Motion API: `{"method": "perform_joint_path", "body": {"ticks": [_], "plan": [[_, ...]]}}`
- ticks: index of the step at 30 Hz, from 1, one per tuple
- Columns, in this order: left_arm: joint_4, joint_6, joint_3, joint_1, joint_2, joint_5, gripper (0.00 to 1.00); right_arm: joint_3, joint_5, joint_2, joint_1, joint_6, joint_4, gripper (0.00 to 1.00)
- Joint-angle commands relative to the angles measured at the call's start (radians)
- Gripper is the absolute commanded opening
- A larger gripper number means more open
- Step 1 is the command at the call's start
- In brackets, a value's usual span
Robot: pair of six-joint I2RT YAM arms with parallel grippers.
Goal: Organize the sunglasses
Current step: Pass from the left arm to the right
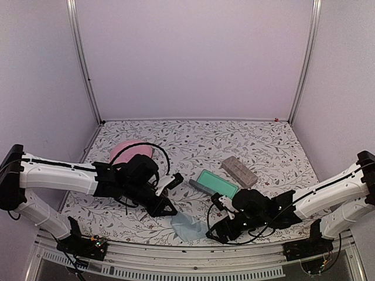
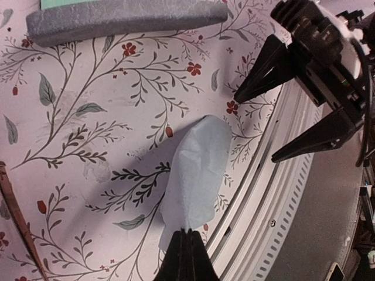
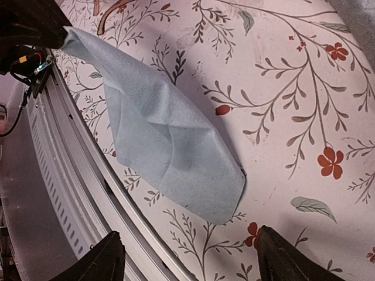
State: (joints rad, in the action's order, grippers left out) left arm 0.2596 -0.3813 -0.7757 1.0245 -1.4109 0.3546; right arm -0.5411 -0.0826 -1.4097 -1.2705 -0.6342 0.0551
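My left gripper point(image 2: 188, 235) is shut on one corner of a pale blue cloth point(image 2: 196, 170), which lies draped on the table near the front rail. The cloth also shows in the top view point(image 1: 188, 225) and in the right wrist view point(image 3: 164, 134). My right gripper point(image 3: 188, 234) is open and empty, just short of the cloth's free corner; the left wrist view shows it too point(image 2: 256, 127). A thin reddish-brown temple of the dark sunglasses point(image 2: 13, 216) lies at the left edge, apart from the cloth; it also shows at the top of the right wrist view point(image 3: 108, 17). The pink-framed pair is not visible.
An open blue-grey case with a teal lining point(image 1: 215, 182) lies mid-table; its edge shows in the left wrist view point(image 2: 117, 20). A grey-brown case point(image 1: 239, 171) lies behind it. A pink rounded object point(image 1: 130, 152) sits at back left. The metal front rail point(image 3: 76, 193) runs beside the cloth.
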Motion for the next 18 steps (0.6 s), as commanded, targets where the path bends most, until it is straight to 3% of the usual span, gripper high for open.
{"method": "perform_joint_path", "body": {"ticks": [1, 18], "plan": [[-0.059, -0.023, 0.023, -0.012, 0.025, 0.029, 0.00, -0.039, 0.055, -0.049, -0.011, -0.043, 0.005, 0.78], [-0.051, -0.036, 0.056, -0.013, 0.063, 0.008, 0.00, -0.106, 0.054, -0.217, -0.043, -0.077, 0.008, 0.51]]}}
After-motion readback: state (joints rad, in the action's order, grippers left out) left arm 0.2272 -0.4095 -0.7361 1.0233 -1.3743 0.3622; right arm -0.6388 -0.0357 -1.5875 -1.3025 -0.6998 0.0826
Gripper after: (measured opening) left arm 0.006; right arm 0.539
